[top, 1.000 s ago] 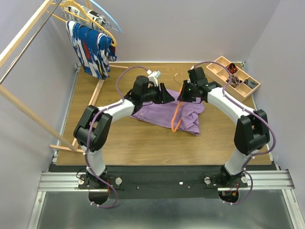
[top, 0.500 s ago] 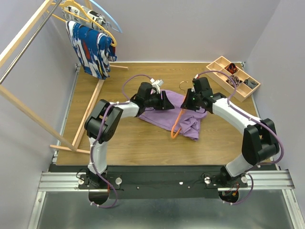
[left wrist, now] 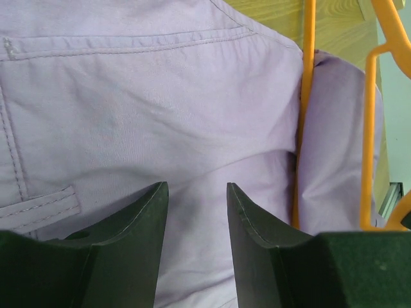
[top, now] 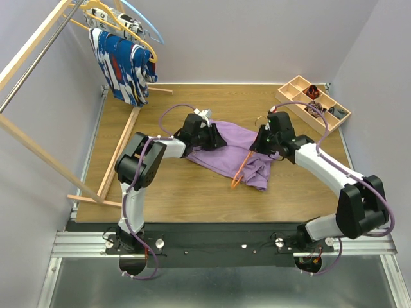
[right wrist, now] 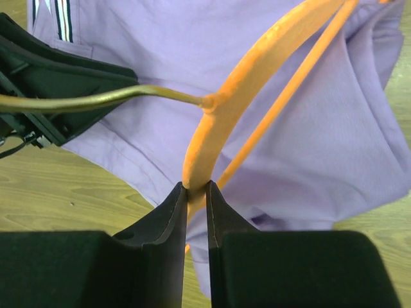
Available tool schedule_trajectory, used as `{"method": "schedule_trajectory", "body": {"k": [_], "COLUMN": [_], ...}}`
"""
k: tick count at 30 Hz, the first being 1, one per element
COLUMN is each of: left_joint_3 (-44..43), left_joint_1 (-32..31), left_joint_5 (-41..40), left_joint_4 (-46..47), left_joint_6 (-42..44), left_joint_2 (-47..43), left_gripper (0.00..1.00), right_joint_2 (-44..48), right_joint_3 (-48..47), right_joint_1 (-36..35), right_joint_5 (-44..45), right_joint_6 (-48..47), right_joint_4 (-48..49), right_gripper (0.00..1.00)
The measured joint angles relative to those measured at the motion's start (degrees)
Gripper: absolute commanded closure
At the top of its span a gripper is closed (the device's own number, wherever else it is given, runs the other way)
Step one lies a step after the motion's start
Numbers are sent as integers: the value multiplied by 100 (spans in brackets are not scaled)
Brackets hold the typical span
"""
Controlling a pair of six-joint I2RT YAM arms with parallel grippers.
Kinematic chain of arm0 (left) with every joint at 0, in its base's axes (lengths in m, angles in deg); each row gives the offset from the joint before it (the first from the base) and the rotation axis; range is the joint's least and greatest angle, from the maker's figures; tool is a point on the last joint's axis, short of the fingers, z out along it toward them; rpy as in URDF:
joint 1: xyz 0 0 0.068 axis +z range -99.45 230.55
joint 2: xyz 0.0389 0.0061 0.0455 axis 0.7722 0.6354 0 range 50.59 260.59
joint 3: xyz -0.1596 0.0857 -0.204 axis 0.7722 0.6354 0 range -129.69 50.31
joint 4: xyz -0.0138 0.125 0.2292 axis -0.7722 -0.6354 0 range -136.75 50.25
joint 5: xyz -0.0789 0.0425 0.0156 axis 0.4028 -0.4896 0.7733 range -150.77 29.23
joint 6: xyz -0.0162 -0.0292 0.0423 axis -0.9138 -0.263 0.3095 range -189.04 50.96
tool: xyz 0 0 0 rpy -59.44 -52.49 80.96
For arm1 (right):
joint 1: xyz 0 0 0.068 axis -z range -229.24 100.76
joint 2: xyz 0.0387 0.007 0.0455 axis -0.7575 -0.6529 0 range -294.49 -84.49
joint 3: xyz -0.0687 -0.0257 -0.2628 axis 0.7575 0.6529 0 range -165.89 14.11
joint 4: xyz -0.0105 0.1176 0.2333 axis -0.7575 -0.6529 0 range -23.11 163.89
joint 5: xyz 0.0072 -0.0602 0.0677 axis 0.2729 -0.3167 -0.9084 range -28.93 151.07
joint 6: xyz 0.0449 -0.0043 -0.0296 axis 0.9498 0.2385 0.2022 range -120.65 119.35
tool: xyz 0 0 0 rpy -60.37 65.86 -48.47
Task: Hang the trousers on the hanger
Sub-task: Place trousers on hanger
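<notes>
The lilac trousers lie spread on the wooden table, with the waistband stripes showing in the right wrist view. The orange hanger lies slanted across them, its lower end past the cloth's near edge. My right gripper is shut on the hanger's curved shoulder, just below its metal hook; the jaws pinch the orange plastic. My left gripper hovers over the trousers, jaws apart, with flat cloth behind them and the hanger to its right.
A wooden compartment tray sits at the back right corner. A wooden clothes rack stands along the left, carrying a blue, white and red garment and other hangers. Walls close in at the back and on both sides.
My right gripper has carried the hanger right and nearer. The trousers still lie in much the same place. My left gripper has dropped close to the cloth.
</notes>
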Motion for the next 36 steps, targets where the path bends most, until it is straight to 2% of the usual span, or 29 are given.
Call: {"method": "schedule_trajectory", "body": {"k": [19, 32, 36], "left_joint_3": [-2, 9, 22], "left_joint_1": [31, 42, 48], "left_joint_5": [-144, 4, 446], "left_joint_4": [-28, 87, 160], "left_joint_6": [-136, -15, 280], "left_joint_2": [28, -26, -122], "left_gripper": [49, 36, 36], "right_joint_2": [957, 1091, 1091], "right_joint_3": [595, 866, 938], "right_joint_1": [55, 236, 313], "right_joint_5": [-7, -4, -7], "right_joint_6": [96, 120, 144], "right_joint_4": [-256, -295, -256], "right_gripper": [99, 99, 99]}}
